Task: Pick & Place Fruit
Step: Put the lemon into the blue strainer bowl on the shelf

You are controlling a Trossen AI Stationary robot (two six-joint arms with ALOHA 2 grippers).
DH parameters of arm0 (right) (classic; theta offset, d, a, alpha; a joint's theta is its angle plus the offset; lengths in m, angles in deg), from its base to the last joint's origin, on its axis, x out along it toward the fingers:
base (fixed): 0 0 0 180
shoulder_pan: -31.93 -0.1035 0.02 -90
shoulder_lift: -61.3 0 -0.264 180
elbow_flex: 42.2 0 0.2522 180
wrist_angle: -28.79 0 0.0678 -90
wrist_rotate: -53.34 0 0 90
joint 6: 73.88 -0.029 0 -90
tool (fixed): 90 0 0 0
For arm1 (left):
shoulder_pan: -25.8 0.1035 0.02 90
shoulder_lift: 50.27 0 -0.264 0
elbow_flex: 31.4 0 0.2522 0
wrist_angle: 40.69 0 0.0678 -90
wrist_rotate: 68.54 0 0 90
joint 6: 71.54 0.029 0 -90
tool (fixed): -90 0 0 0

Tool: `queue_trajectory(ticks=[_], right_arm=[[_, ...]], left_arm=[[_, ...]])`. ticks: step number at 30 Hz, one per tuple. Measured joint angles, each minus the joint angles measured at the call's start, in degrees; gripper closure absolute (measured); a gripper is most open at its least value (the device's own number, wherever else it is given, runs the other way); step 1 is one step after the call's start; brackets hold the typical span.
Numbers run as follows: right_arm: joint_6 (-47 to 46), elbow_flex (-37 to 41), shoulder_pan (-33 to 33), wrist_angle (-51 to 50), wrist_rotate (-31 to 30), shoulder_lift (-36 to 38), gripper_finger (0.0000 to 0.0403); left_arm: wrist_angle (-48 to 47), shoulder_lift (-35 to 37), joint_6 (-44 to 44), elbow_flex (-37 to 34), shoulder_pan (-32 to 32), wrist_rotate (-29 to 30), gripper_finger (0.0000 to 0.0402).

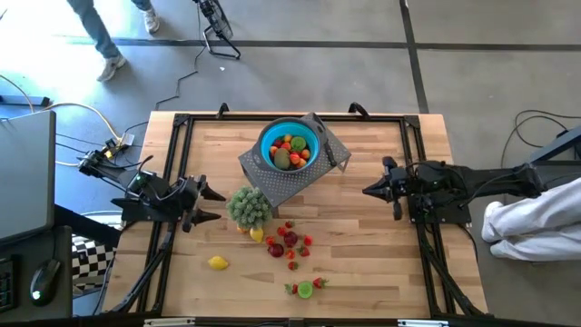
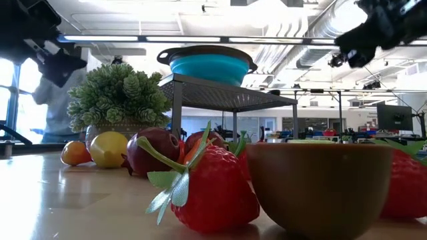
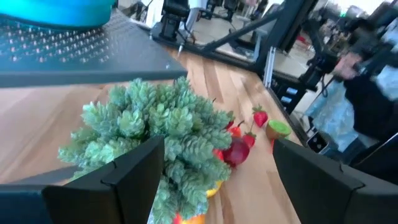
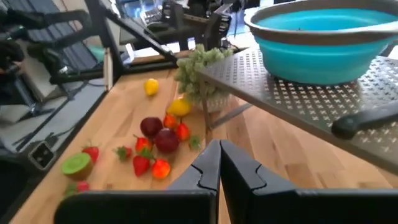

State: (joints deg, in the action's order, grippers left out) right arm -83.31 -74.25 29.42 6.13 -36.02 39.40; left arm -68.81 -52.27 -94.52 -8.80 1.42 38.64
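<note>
Loose fruit lies in a cluster on the table's near-middle, just right of the left gripper w/ the potted plant between; some fruit is already in the blue bowl on the rack at the far side. Left gripper is nearer, hovering wide open and empty; right gripper waits well right, shut, holding nothing.

- My top camera looks straight down on the whole table.
- My low camera sits at table height, very near a strawberry.
- Both wrist cameras see the green plant and blue bowl.
</note>
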Motion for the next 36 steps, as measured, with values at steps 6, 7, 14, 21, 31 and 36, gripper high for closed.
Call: queue_trajectory(ticks=[6, 7, 14, 21, 31, 36], right_arm=[[-0.8, 9.6, 0.0, 12.2, -0.5, 2.5, 0.0400], [-1.2, 10.3, 0.0, 12.8, -0.5, 2.9, 0.0400], [-2.7, 11.5, 0.0, 14.3, -0.7, 3.7, 0.0400], [-2.8, 11.5, 0.0, 16.3, -0.7, 3.7, 0.0400], [-2.8, 11.5, 0.0, 16.2, -0.7, 3.6, 0.0400], [-2.8, 11.5, 0.0, 16.2, -0.7, 3.6, 0.0400]], left_arm=[[5.2, 0.0, 0.1, 0.0, 0.0, 0.1, 0.0107], [5.7, 0.0, 0.1, 0.0, 0.0, 0.1, 0.0107], [15.5, -0.7, 0.0, 0.0, 0.0, 0.1, 0.0107], [26.6, -8.3, -3.4, 0.0, 0.0, -1.9, 0.0107], [33.6, -28.8, -9.8, 4.2, -0.2, -8.3, 0.0107], [31.5, -38.3, -7.4, 12.0, -4.4, -8.8, 0.0107]])
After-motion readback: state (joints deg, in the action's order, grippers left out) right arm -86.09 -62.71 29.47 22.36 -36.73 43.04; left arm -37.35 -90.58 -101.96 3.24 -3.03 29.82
